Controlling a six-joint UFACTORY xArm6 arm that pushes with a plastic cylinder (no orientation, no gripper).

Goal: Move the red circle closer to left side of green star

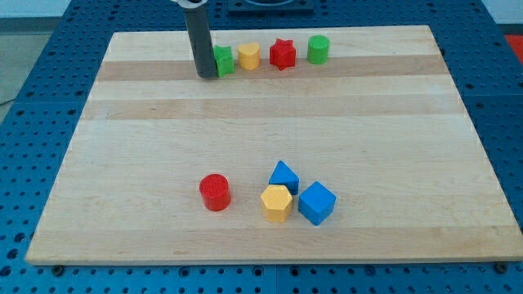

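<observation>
The red circle (215,192) sits near the view's bottom, left of the centre. The green star (223,60) is at the view's top, partly hidden behind my rod. My tip (207,76) rests on the board just left of the green star, touching or nearly touching it. The red circle is far below my tip, towards the view's bottom.
A yellow block (248,56), a red star (283,54) and a green cylinder (319,49) line up right of the green star. A blue triangle block (283,175), a yellow hexagon (276,202) and a blue cube (316,202) cluster right of the red circle.
</observation>
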